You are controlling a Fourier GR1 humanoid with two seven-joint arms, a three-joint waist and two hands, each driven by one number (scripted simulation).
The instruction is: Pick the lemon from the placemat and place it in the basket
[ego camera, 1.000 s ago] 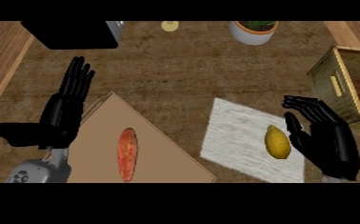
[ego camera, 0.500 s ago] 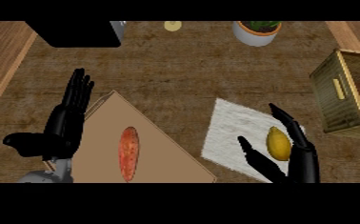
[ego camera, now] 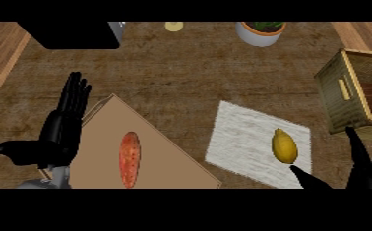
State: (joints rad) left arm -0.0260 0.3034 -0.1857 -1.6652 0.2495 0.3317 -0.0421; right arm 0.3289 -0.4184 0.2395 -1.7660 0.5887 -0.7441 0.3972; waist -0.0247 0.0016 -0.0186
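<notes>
Lemon [ego camera: 284, 146] lies on the pale placemat [ego camera: 240, 136], long axis pointing roughly away from me, toward the mat's right side. I judge it light, rigid, with a waxy rind that could slide under smooth fingers; being oval, it may roll sideways if nudged on one flank. Not fragile. Best hold, in my view: across the fat middle, thumb on one flank and fingers on the other, not on the tapered ends, where it would squirt out.

Right hand [ego camera: 357, 163] shows only in part at the lower right edge. One finger rises straight on the lemon's right, and what I take for the thumb [ego camera: 309, 178] points up just below the fruit's near tip. Digits are spread and straight, holding nothing. The lemon sits just ahead of the thumb and left of the raised finger, so it lies outside the open span and, as far as I can see, untouched.

Basket [ego camera: 347, 95] stands ahead of the right hand, just beyond the mat's right edge, close to the lemon.

Left hand [ego camera: 64, 124] rests open, fingers up, at the left beside the cutting board [ego camera: 145, 151]; well apart from the lemon.
</notes>
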